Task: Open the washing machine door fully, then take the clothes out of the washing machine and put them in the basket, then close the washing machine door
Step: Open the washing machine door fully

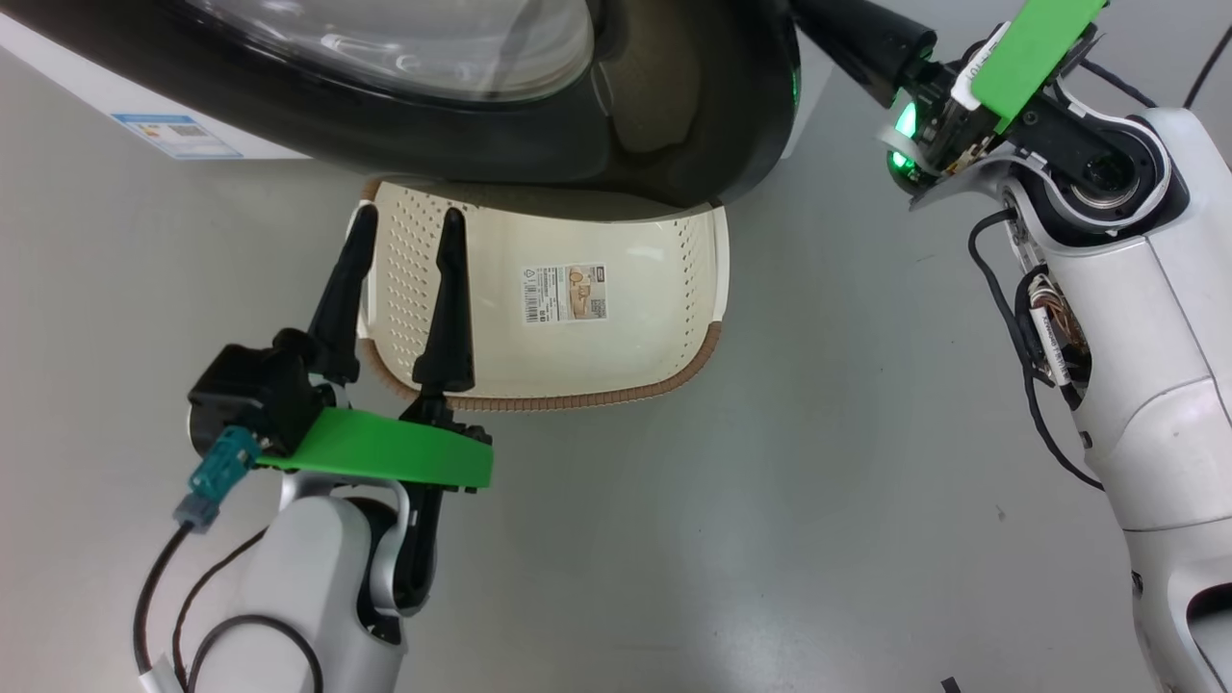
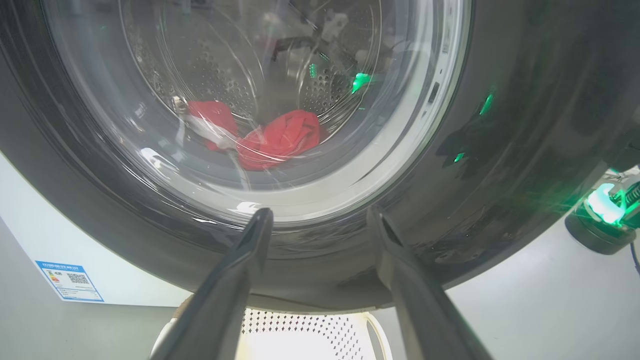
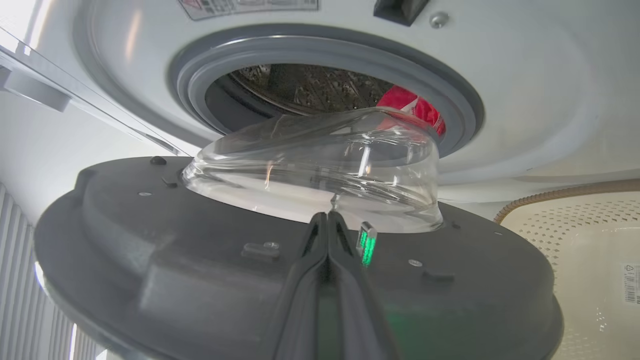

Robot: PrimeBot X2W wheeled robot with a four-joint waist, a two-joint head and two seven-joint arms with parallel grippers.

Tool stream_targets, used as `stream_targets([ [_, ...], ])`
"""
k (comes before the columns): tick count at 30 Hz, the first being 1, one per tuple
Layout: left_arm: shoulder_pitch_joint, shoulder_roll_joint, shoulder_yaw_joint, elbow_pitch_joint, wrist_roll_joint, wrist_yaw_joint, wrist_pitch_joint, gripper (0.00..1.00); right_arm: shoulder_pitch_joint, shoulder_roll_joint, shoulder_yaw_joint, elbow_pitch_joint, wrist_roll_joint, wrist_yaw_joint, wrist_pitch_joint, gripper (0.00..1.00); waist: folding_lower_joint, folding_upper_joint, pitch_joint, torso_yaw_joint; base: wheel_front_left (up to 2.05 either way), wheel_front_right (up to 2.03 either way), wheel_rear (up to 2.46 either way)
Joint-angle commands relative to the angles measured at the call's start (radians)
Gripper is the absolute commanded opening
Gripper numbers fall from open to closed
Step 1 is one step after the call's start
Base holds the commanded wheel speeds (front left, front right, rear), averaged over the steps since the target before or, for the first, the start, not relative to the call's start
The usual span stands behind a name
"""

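Forearm of the left arm rises from the head view's lower left, its left claw (image 1: pixel 409 217) released, fingers spread wide over the basket's (image 1: pixel 674 279) left rim, holding nothing. The right arm bends in from the right, and its right claw (image 3: pixel 327 216) is clenched on nothing, tips by the glass bowl on the inner side of the washing machine door (image 1: pixel 674 125). That door stands partly swung out above the basket on the grey floor (image 1: pixel 770 529). The clothes (image 2: pixel 285 140) lie in the washing machine (image 3: pixel 525 100) drum.

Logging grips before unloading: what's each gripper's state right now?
Left gripper: open, empty.
Right gripper: shut, holding nothing.
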Motion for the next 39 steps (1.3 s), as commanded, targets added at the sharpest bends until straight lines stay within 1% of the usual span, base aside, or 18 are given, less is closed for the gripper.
stream_targets([
  [1,0.013,0.025,0.034,-0.021,0.006,-0.008,-0.009,1.00,0.028,0.016,-0.009,-0.025,-0.017,0.001,-0.028,0.50,0.0000,0.0000,0.001,-0.006,0.00,0.00,0.00],
  [2,0.012,0.025,0.035,-0.021,0.008,-0.008,-0.009,1.00,0.030,0.014,-0.015,-0.027,-0.025,0.001,-0.046,1.00,0.0000,0.0000,0.001,-0.009,0.00,0.00,0.00],
  [6,0.013,0.025,0.043,-0.022,0.018,-0.014,-0.009,1.00,0.047,0.000,-0.036,-0.044,-0.050,0.001,-0.107,1.00,0.0000,0.0000,-0.003,-0.020,0.00,0.00,0.00],
  [9,0.017,0.025,0.052,-0.024,0.022,-0.018,-0.009,1.00,0.073,-0.017,-0.043,-0.091,-0.089,0.001,-0.160,1.00,0.0000,0.0000,-0.005,-0.029,0.00,0.00,0.00],
  [11,0.020,0.025,0.061,-0.029,0.027,-0.023,-0.009,1.00,0.093,-0.042,-0.034,-0.134,-0.165,0.001,-0.231,1.00,0.0000,0.0000,-0.005,-0.037,0.00,0.00,0.00],
  [14,0.021,0.025,0.081,-0.059,0.039,-0.030,-0.009,1.00,0.129,-0.084,0.005,-0.190,-0.331,0.001,-0.378,1.00,0.0000,0.0000,-0.003,-0.043,0.00,0.00,0.00],
  [15,0.024,0.025,0.085,-0.068,0.037,-0.034,-0.009,1.00,0.144,-0.090,0.017,-0.204,-0.371,0.001,-0.420,1.00,0.0000,0.0000,-0.003,-0.044,0.00,0.00,0.00],
  [19,0.032,0.025,0.100,-0.089,0.046,-0.039,-0.009,1.00,0.200,-0.111,0.050,-0.236,-0.500,0.001,-0.562,1.00,0.0000,0.0000,-0.005,-0.046,0.00,0.00,0.00],
  [25,0.045,0.025,0.118,-0.126,0.048,-0.037,-0.009,1.00,0.277,-0.140,0.092,-0.249,-0.702,0.001,-0.735,1.00,0.0000,0.0000,-0.013,-0.046,0.00,0.00,0.00],
  [26,0.049,0.025,0.121,-0.131,0.048,-0.036,-0.009,1.00,0.288,-0.145,0.100,-0.252,-0.739,0.001,-0.757,1.00,0.0000,0.0000,-0.015,-0.046,0.00,0.00,0.00],
  [27,0.049,0.025,0.121,-0.131,0.048,-0.036,-0.009,1.00,0.288,-0.145,0.100,-0.252,-0.739,0.001,-0.757,1.00,0.0000,0.0000,-0.015,-0.046,0.00,0.00,0.00],
  [32,0.068,0.025,0.129,-0.143,0.059,-0.031,-0.009,1.00,0.338,-0.142,0.094,-0.262,-0.935,0.001,-0.837,1.00,0.0000,0.0000,-0.022,-0.049,0.00,0.00,0.00],
  [36,0.076,0.025,0.131,-0.153,0.075,-0.027,-0.009,1.00,0.383,-0.109,0.044,-0.294,-1.100,0.001,-0.862,1.00,0.0000,0.0000,-0.027,-0.047,0.00,0.00,0.00],
  [39,0.076,0.025,0.145,-0.205,0.085,-0.026,-0.009,1.00,0.415,-0.078,-0.003,-0.327,-1.202,0.001,-0.869,1.00,0.0000,0.0000,-0.027,-0.045,0.00,0.00,0.00],
])
